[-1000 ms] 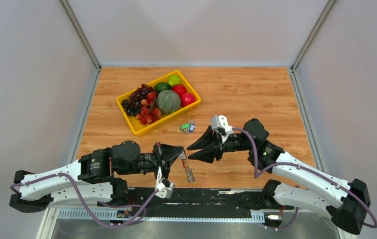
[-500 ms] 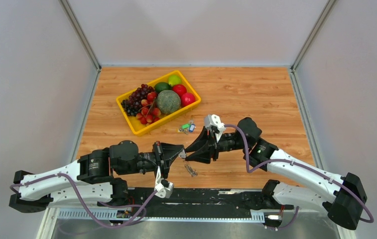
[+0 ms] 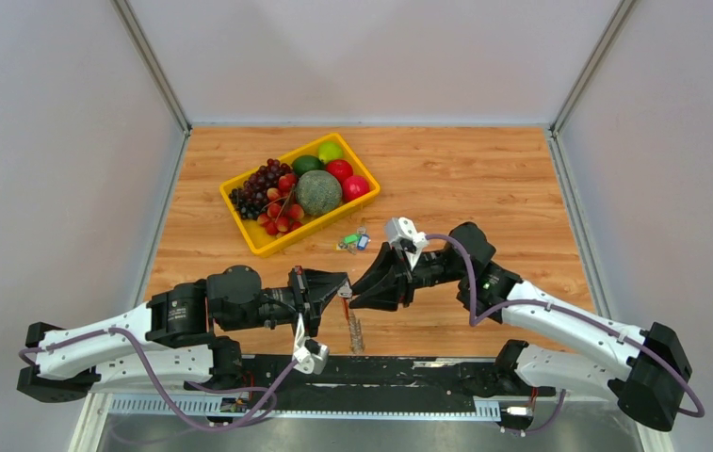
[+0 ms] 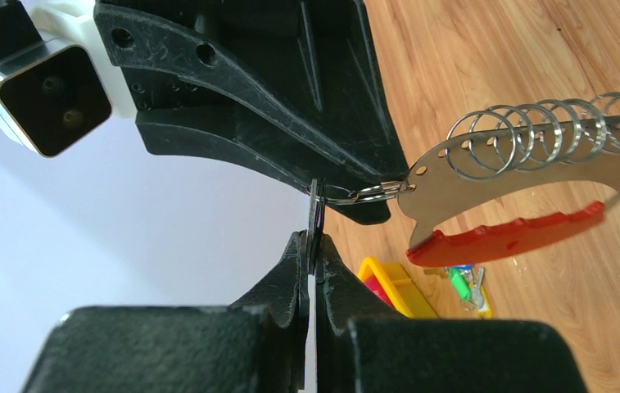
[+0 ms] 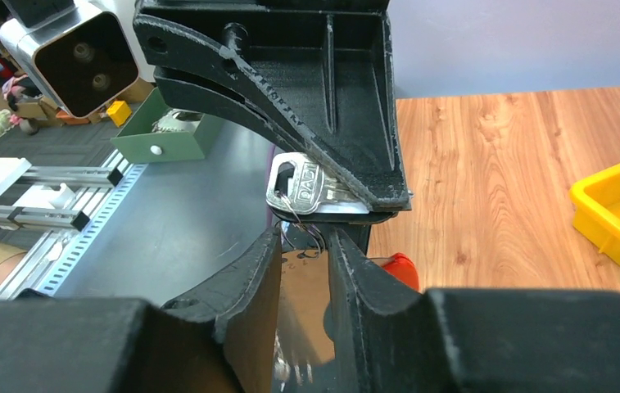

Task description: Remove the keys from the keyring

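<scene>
Where the keyring is hanging: its metal fob is dangling just beneath the spot where my two sets of fingertips are meeting, above the near part of the table (image 3: 484, 179). As far as I can judge, the fob is not resting on it.
Keyring: the keyring (image 4: 507, 241) is showing its red tag under the arch of the silver crescent in my left wrist view. Its small link (image 4: 368, 193) is joining the fob to a stamped key (image 5: 296, 185).
Left gripper: my left gripper (image 4: 313, 242) is pinching that stamped key flat between closed jaws.
Right gripper: my right gripper (image 5: 304, 239) is facing the left one tip to tip with narrow jaws, and the thin wire is sitting at the gap. I cannot tell whether they are clamping it.
Direction: from both sets of jaws the fob is lying downward and toward the near table edge, its long axis running away from the link.
Nearer arm: both tips are crowding the link. The left is carrying the load, so I am judging the right to be the one free to work the wire.
Risk: I am expecting the hanging fob to swing and twist the link out of line.
Surroundings: a yellow tray (image 3: 277, 244) of fruit is sitting well beyond my grippers, with small coloured bits (image 3: 354, 241) lying between it and them.
</scene>
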`<act>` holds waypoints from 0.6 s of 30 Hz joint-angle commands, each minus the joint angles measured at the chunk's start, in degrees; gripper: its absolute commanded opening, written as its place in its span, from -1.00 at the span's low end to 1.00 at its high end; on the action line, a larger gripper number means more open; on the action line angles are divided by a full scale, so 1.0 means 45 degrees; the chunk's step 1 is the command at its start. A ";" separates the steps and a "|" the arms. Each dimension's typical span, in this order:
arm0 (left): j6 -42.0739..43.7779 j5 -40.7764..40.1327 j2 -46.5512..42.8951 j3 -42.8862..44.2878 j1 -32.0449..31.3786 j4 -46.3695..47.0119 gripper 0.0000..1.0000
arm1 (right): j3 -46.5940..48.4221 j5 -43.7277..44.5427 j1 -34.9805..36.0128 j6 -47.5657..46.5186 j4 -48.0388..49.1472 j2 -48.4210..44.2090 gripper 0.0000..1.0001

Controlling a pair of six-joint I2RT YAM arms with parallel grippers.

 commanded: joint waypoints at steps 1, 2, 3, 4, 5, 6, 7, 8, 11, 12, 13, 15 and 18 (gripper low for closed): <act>0.0221 0.0093 -0.0102 0.0198 -0.0049 0.0935 -1.00 | 0.0392 -0.0498 0.0152 0.0176 0.0544 0.0204 -0.42; 0.0234 0.0087 -0.0134 0.0208 -0.0049 0.0957 -1.00 | 0.0396 -0.0520 0.0158 0.0145 0.0518 0.0235 -0.47; 0.0230 0.0082 -0.0146 0.0203 -0.0049 0.0957 -1.00 | 0.0413 -0.0522 0.0154 0.0094 0.0449 0.0246 -0.54; 0.0241 0.0071 -0.0165 0.0199 -0.0049 0.0967 -1.00 | 0.0447 -0.0506 0.0173 0.0029 0.0330 0.0243 -0.61; 0.0244 0.0066 -0.0201 0.0198 -0.0049 0.0972 -1.00 | 0.0493 -0.0506 0.0182 -0.0079 0.0169 0.0238 -0.66; 0.0245 0.0053 -0.0232 0.0198 -0.0049 0.0990 -1.00 | 0.0526 -0.0494 0.0174 -0.0183 0.0007 0.0239 -0.72; 0.0260 0.0047 -0.0244 0.0188 -0.0049 0.0993 -1.00 | 0.0564 -0.0441 0.0180 -0.0267 -0.0152 0.0209 -0.79; 0.0253 0.0043 -0.0292 0.0174 -0.0049 0.1020 -1.00 | 0.0561 -0.0405 0.0186 -0.0316 -0.0264 0.0177 -0.86; 0.0257 0.0025 -0.0353 0.0071 -0.0049 0.1029 -1.00 | 0.0574 -0.0147 0.0186 -0.0337 -0.0411 0.0004 -1.00; 0.0251 0.0023 -0.0388 0.0047 -0.0049 0.1032 -1.00 | 0.0539 -0.0049 0.0174 -0.0317 -0.0431 -0.0056 -1.00; 0.0252 0.0022 -0.0440 -0.0020 -0.0049 0.1020 -1.00 | 0.0500 0.0056 0.0168 -0.0252 -0.0451 -0.0129 -1.00; 0.0234 -0.0149 -0.0577 -0.0134 -0.0049 0.1046 -1.00 | 0.0459 0.0385 0.0173 -0.0118 -0.0561 -0.0291 -1.00; 0.0153 -0.0426 -0.0824 -0.0340 -0.0049 0.1070 -1.00 | 0.0251 0.1055 0.0164 0.0116 -0.0725 -0.0669 -1.00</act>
